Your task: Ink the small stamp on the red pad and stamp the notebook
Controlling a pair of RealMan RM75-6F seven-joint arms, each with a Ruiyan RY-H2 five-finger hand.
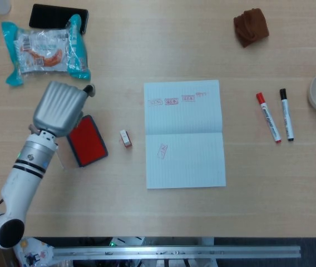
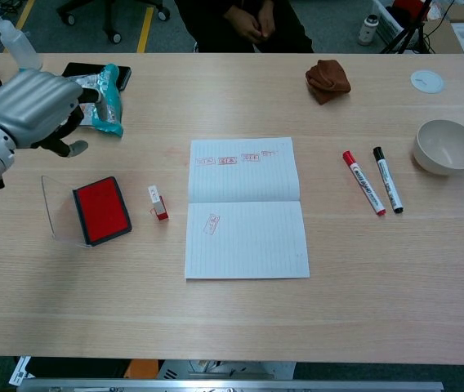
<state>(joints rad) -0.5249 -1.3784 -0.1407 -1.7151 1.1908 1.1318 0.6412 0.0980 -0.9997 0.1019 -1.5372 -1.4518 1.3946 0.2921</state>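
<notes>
The small stamp stands upright on the table, between the red ink pad and the open notebook. The notebook shows several red stamp marks along its top page and one on its lower page. My left hand hangs raised over the table's left side, behind the pad and well apart from the stamp. It holds nothing, and its fingers are loosely curved with the thumb standing off. My right hand is in neither view.
A clear lid lies beside the pad. A snack packet and a black phone sit at the back left. On the right are a red marker, a black marker and a bowl. A brown cloth lies behind.
</notes>
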